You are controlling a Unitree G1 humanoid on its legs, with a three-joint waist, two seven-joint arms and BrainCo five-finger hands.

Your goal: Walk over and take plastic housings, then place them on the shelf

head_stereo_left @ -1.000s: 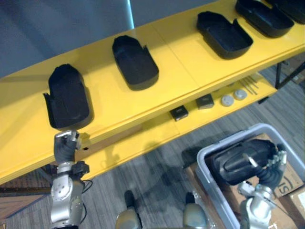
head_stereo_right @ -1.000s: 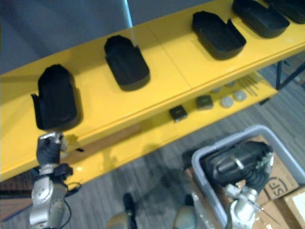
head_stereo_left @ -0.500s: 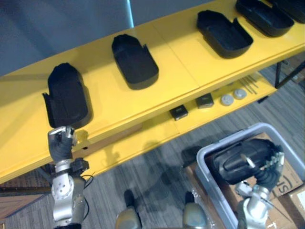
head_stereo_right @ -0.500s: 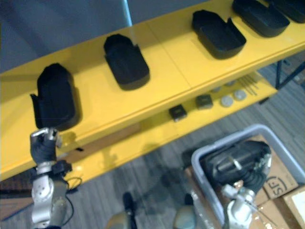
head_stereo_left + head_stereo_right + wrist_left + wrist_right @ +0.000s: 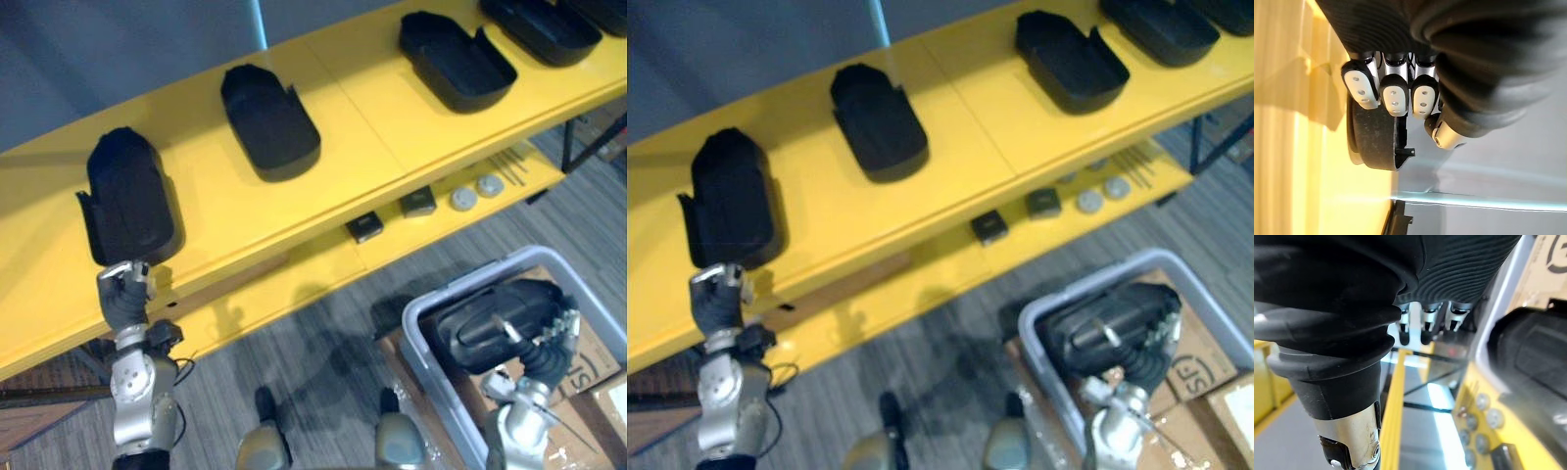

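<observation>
Several black plastic housings lie on the yellow shelf (image 5: 225,211): the leftmost housing (image 5: 127,196), a second (image 5: 269,122), a third (image 5: 456,59) and more at the far right. My left hand (image 5: 122,299) hangs just in front of the shelf's edge below the leftmost housing, fingers (image 5: 1393,95) curled and gripping that housing's near edge. Another housing (image 5: 475,323) lies in the grey bin (image 5: 416,328) on the floor. My right hand (image 5: 547,343) is over that housing, its fingers (image 5: 1425,325) relaxed and spread.
A lower yellow shelf holds two small black blocks (image 5: 364,227) and silver discs (image 5: 462,199). Cardboard boxes (image 5: 600,364) stand under and beside the bin. The floor is grey carpet. A dark table leg (image 5: 578,147) stands at the right.
The whole picture has shifted slightly, so the camera moved. My left hand has barely moved and stays at the leftmost housing. The right hand stays over the housing in the bin.
</observation>
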